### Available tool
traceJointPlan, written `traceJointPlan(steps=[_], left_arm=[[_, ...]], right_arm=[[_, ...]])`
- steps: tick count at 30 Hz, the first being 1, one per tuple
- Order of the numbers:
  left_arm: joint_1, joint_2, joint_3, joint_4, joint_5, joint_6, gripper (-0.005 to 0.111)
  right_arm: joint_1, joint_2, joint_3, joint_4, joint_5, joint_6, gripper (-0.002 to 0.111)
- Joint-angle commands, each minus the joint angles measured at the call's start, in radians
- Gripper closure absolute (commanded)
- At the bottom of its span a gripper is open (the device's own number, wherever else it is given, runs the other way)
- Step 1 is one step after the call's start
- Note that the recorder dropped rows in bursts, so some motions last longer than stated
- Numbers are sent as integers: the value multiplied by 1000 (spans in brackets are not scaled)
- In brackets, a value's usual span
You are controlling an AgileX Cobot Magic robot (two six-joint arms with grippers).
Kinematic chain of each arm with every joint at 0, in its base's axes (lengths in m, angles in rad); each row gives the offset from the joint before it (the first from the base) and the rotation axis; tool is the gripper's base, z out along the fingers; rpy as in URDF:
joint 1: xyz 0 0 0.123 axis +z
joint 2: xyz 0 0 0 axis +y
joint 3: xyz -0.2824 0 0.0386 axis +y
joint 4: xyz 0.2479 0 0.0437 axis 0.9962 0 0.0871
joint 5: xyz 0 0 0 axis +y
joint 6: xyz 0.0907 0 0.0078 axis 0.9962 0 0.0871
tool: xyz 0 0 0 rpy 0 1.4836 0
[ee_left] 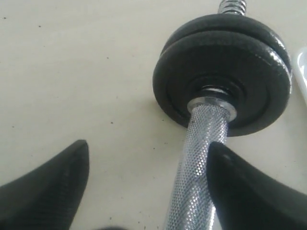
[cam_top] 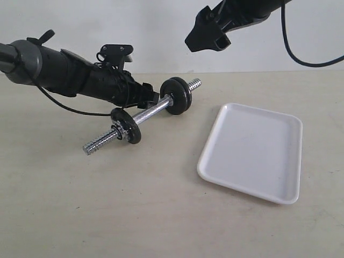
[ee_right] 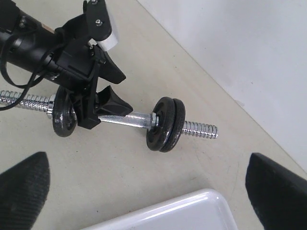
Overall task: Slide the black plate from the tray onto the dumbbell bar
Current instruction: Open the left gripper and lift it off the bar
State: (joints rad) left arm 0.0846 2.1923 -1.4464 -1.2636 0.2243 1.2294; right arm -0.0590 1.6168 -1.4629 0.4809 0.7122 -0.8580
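Leftmost, the left gripper (ee_left: 148, 146) is being held low over the tabletop (cam_top: 107, 215). Its jaws are standing well apart and straddling the knurled middle of the dumbbell bar (cam_top: 153, 110). One finger is lying close against the rod and the other is clear of it, so nothing is being clamped. Probably the bar has just been let go.

A lone black plate (cam_top: 126, 124) is being carried on the bar's near threaded end, and a stacked pair of discs (cam_top: 177, 95) on the far end. Which of the three is the task's disc cannot be told.

Further right, the white tray (cam_top: 252, 150) is lying flat with no disc on it, so the transfer is being judged as done.

Above, the right gripper (cam_top: 207, 45) is being held high, spread fully and empty, presumably clear of the work.
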Motion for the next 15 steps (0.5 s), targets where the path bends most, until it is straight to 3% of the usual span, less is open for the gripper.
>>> traceJointPlan(steps=[1, 15], left_arm=[[1, -63, 4, 4, -15, -10, 42], [1, -127, 4, 6, -14, 27, 42]], right_arm=[[-1, -13, -5, 0, -13, -7, 5], [-1, -13, -5, 0, -13, -7, 5]])
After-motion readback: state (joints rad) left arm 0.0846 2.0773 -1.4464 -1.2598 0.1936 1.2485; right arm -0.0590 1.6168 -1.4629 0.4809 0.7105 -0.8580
